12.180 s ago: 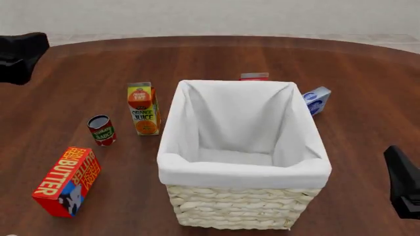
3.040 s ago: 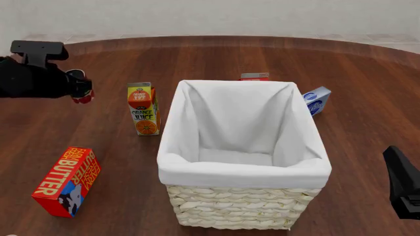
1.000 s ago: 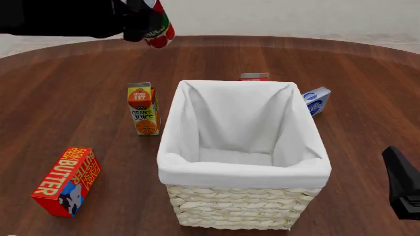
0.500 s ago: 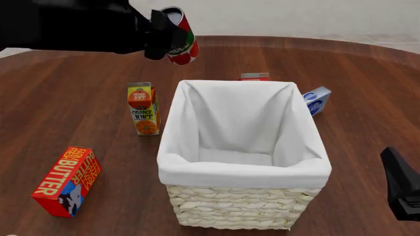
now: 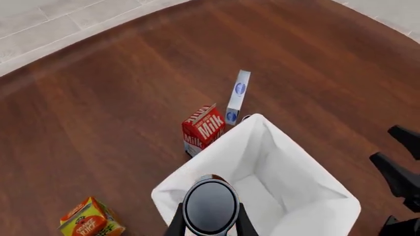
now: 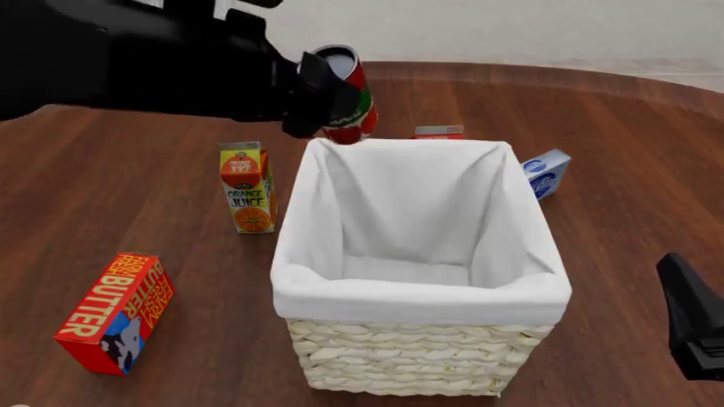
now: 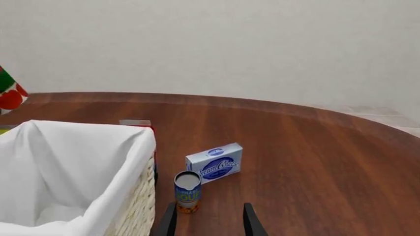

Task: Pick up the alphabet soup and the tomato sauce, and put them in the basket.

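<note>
Up high, the left tool (image 6: pixel 320 95) is clamped on the tomato sauce (image 6: pixel 346 93), one finger on each side of the can. The can hangs above the basket's (image 6: pixel 419 356) far-left corner, at about 11 o'clock from the basket's middle in the front view. Its long axis is tilted, the dark top leaning toward the camera and the left, the base toward the far rim. In the left wrist view only its round dark top (image 5: pixel 211 206) shows between the fingers, with the white liner below.

The right tool (image 7: pixel 207 220) is spread apart with nothing between the fingers; the front view shows only a black piece of that arm at the lower right edge. Just ahead of the fingers stands the alphabet soup (image 7: pixel 187 191), upright on the desk (image 6: pixel 136 195), axis vertical, close beside the basket's wicker wall. The basket hides it in the front view.

One cream cheese box (image 7: pixel 215 162) lies just beyond the soup. One milk carton (image 5: pixel 202 129), mostly hidden in front view, sits at the basket's 12 o'clock. One orange juice carton (image 6: pixel 247 186) stands at 9 o'clock, one butter box (image 6: pixel 115 312) at 8 o'clock.
</note>
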You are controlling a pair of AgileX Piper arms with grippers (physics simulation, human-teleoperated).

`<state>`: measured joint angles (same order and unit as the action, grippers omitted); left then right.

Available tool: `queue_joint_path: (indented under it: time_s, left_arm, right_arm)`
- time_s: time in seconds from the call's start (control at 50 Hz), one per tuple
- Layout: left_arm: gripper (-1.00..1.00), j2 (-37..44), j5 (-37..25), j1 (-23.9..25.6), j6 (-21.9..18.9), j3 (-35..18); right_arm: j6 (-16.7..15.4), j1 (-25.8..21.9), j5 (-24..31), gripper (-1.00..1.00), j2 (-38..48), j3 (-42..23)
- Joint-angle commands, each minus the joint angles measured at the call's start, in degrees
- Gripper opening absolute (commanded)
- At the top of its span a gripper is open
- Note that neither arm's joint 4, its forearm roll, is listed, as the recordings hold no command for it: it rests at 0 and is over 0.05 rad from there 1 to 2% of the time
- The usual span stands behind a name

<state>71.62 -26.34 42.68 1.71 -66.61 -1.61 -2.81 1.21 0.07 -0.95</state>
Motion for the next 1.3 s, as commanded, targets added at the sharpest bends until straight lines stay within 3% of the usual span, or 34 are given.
queue_joint_path:
  time_s: [0.02,1.3]
  left_arm:
    - [-1.0,1.0,-0.7,2.0,-1.2,-0.2]
    - [-1.0,5.9,-5.2,7.0,-1.9,3.3]
  right_arm:
    - [0.1,0.0,0.1,1.0,0.0,-0.1]
    - [0.2,-0.2,-0.1,1.0,0.0,0.0]
